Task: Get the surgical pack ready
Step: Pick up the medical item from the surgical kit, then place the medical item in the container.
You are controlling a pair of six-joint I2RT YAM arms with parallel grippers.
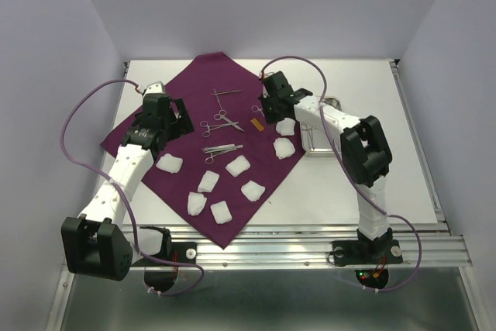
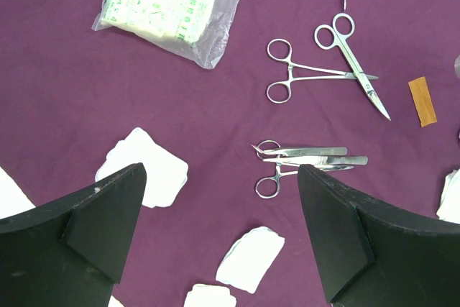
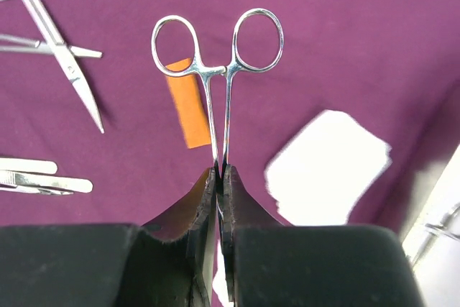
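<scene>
Top external: surgical pack (image 1: 229, 75) lies diamond-wise; right end effector (image 3: 220, 172) pinches forceps (image 3: 218, 70), left end effector (image 2: 221, 170) wide

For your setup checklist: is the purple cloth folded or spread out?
Spread: the purple cloth lies flat, with instruments and gauze pads on top.

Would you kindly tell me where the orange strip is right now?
On the purple cloth, right of centre in the top view: the orange strip lies between the scissors and a gauze pad, beside the forceps in the right gripper.
</scene>
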